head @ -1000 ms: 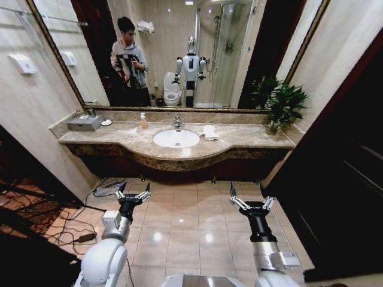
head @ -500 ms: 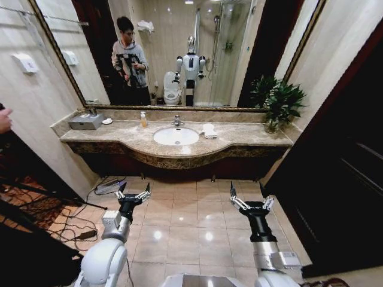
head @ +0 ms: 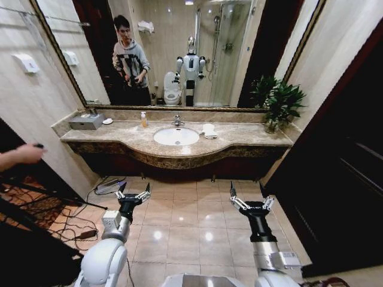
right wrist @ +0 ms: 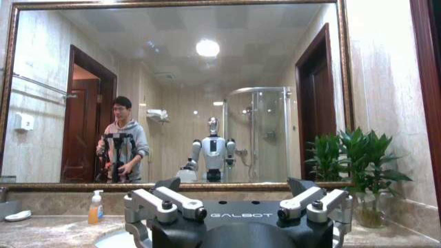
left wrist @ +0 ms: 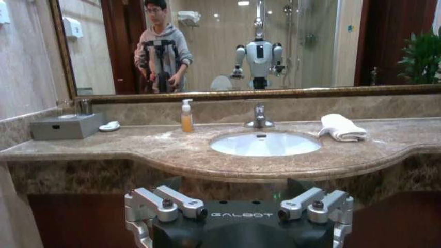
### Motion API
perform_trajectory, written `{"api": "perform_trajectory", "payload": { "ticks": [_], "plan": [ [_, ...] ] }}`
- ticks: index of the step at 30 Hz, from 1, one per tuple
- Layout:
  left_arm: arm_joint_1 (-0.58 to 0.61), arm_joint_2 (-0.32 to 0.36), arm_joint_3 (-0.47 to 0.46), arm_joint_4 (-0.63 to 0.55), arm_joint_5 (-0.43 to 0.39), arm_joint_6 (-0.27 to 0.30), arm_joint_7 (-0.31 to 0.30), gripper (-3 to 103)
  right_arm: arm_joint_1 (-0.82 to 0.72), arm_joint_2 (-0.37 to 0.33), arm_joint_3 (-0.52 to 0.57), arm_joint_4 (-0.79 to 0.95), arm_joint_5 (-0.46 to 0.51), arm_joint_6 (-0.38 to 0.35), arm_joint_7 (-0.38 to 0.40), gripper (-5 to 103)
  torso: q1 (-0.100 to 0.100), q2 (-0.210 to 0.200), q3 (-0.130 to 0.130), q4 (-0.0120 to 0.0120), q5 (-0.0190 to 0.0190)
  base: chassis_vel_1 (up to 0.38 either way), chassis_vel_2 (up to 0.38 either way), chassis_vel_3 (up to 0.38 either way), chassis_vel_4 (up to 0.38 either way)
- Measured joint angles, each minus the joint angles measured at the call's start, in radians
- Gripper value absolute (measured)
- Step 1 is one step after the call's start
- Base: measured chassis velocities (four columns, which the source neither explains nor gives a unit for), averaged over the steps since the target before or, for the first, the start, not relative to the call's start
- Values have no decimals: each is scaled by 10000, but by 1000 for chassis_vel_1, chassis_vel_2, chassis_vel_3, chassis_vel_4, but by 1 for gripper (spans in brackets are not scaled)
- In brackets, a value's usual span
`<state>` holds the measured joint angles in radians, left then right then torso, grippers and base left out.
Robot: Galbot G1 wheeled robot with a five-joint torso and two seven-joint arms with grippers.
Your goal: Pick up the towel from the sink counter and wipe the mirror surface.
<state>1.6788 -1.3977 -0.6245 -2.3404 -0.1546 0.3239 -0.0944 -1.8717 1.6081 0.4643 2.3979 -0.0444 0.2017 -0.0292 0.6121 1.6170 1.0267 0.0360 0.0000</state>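
Observation:
The towel (head: 208,130) is a folded white cloth lying on the sink counter (head: 245,137), just right of the white basin (head: 176,137). In the left wrist view the towel (left wrist: 342,127) rests on the counter (left wrist: 165,147) below the mirror (left wrist: 324,46). The wide, dark-framed mirror (head: 239,48) covers the wall above the counter and also appears in the right wrist view as the mirror (right wrist: 262,62). My left gripper (head: 133,194) and right gripper (head: 250,201) hang open and empty over the floor tiles, well short of the counter. The left gripper (left wrist: 238,209) faces the basin; the right gripper (right wrist: 238,209) faces the mirror.
On the counter stand a chrome faucet (head: 177,121), a soap bottle (head: 143,120), a grey box (head: 86,122), a small round dish (head: 106,121) and a potted plant (head: 281,101). Cables (head: 75,230) lie on the floor at left. A dark wall (head: 347,173) bounds the right.
The whole picture has barely shifted. Both grippers stay open in the same pose, and the towel lies where it was.

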Motion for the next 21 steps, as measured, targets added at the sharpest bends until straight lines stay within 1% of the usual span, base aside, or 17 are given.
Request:
{"api": "perform_trajectory", "payload": {
  "ticks": [21],
  "plan": [
    [0,0,0,0,0,0,0,100,0,0,0,0,0,0,0,100,1,1,0,0,0,0,0,0,0]
  ]
}}
